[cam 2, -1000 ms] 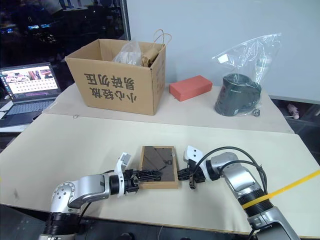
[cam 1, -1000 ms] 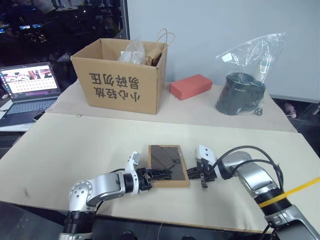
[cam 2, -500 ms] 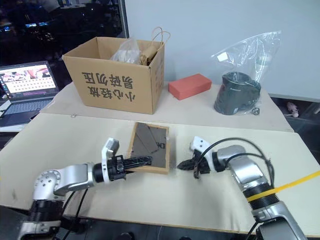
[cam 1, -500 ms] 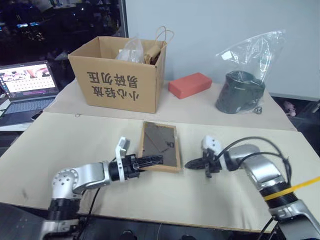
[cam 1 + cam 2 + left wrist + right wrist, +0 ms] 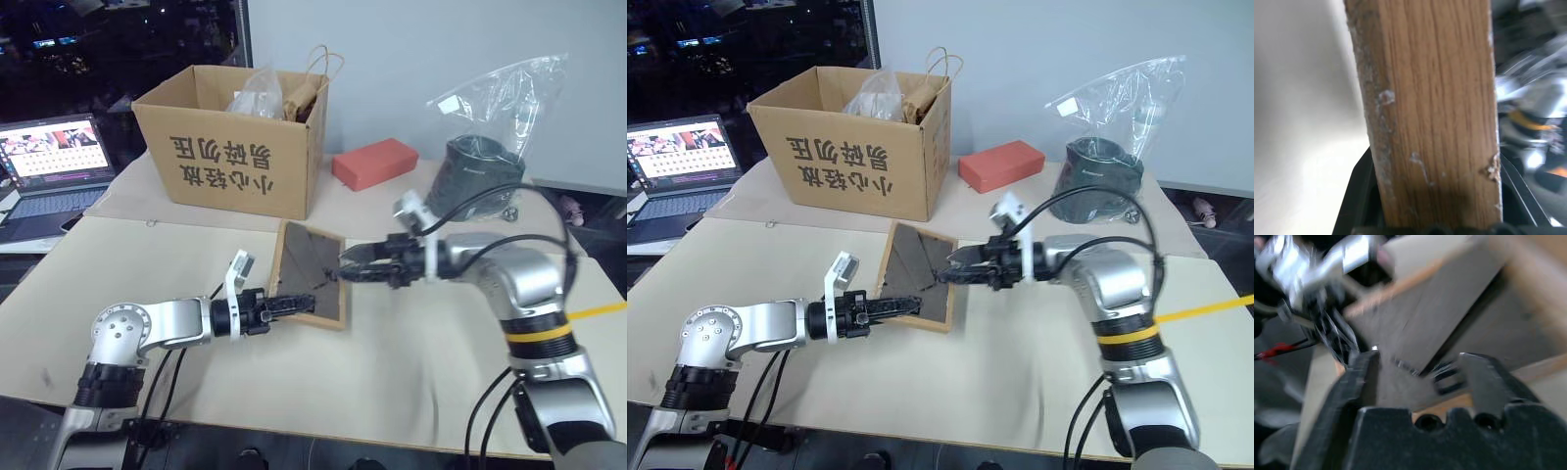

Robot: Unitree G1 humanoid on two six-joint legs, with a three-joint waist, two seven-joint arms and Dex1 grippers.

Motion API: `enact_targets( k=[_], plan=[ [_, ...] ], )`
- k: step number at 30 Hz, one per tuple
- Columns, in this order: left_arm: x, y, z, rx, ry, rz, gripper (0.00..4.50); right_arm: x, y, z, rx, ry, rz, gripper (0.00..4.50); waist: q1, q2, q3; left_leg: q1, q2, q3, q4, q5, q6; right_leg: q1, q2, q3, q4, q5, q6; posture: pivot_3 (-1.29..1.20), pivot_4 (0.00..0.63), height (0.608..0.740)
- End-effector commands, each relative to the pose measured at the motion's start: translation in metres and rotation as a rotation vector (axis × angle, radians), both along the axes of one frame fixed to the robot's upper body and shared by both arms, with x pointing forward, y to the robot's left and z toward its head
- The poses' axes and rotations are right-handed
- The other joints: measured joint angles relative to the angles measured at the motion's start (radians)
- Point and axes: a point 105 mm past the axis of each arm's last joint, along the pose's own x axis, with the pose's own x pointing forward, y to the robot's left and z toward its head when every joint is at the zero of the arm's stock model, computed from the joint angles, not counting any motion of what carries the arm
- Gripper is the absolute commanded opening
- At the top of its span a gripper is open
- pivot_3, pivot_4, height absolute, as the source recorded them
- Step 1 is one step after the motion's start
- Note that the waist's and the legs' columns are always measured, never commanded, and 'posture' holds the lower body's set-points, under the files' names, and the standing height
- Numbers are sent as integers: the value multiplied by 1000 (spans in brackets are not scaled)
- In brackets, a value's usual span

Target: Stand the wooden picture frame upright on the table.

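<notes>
the wooden picture frame (image 5: 312, 275) is held tilted in the air by the left gripper, its lower edge above the tabletop and its top leaning away toward the cardboard box (image 5: 233, 147), so the back faces the camera — a dark grey-brown panel inside a light-wood border, with a flap of the fold-out stand lying across it in a slightly different grey. the near-side border looks pale and thick; in the left wrist view the wood (image 5: 1430, 112) shows close up, with straight grain, a few pale scuffs and a small chip at one corner. the left gripper (image 5: 290, 303) is clamped on the frame's lower left edge, one black finger on each side of the wood. the right gripper (image 5: 349, 266) reaches in from the right with its fingers spread apart, its tips at the frame's right edge near the top; the right wrist view shows the two fingers (image 5: 1364, 377) wide apart with the grey back panel between them, and whether they touch it cannot be told. the frame is held over the near panel of the table, just in front of the seam, well apart from the red flat box (image 5: 374, 164) and the plastic bag (image 5: 490, 147) with a dark object inside.
</notes>
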Motion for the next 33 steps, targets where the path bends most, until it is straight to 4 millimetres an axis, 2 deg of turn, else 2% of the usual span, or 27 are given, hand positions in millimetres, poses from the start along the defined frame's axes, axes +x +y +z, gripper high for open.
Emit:
enact_targets(
  k=[1,4,6,10,13,19,22,24,28,31,33],
  plan=[
    [-14,-9,21,-72,-67,-110,1200,13,3,-8,-17,1,-32,4455,0,0,0,0,0,0,0,0,0,0,0,0,0,0,0,0,150,688],
    [-20,-11,20,-73,-71,-147,1200,19,6,-12,-10,9,-36,4455,-1,0,0,0,0,0,0,0,0,0,0,0,0,0,0,0,150,688],
    [-20,-12,19,-70,-68,-145,1200,15,13,-8,27,24,4,4455,-1,0,0,0,0,0,0,0,0,0,0,0,0,0,0,0,150,688],
    [-15,-13,18,-76,-57,-134,1200,-16,30,4,100,15,205,4455,-1,0,0,0,0,0,0,0,0,0,0,0,0,0,0,0,150,688],
    [-14,-14,17,-104,-28,-161,1200,-31,30,7,121,-6,285,4455,0,0,0,0,0,0,-1,0,0,0,0,-1,0,0,0,0,150,688],
    [-6,-12,18,-134,5,-154,1200,-37,19,8,107,-29,288,4455,0,0,0,0,0,-1,1,0,0,0,0,-1,1,0,0,0,150,688],
    [-4,-9,24,-179,26,-164,1200,-19,-4,-5,-39,-99,153,4455,0,0,0,0,0,-1,1,0,0,0,0,-1,1,0,0,0,150,688],
    [-4,-7,28,-197,34,-181,1200,-9,-30,-13,-162,-122,60,4455,0,0,0,0,0,-1,0,0,0,0,0,-1,1,0,0,0,150,688],
    [-1,-2,30,-198,43,-182,1200,-6,-68,-1,-206,-137,-35,4455,1,0,1,0,0,-1,0,0,0,0,0,-1,1,0,0,0,150,688],
    [3,0,32,-214,52,-180,1200,-11,-86,3,-239,-171,-70,4455,0,0,1,0,0,-1,0,0,0,0,0,-1,1,0,0,0,150,688],
    [4,0,34,-232,62,-183,1200,-11,-90,6,-231,-223,-94,4455,-5,0,1,0,0,-1,0,0,0,0,0,-1,1,0,0,0,150,688]
  ],
)
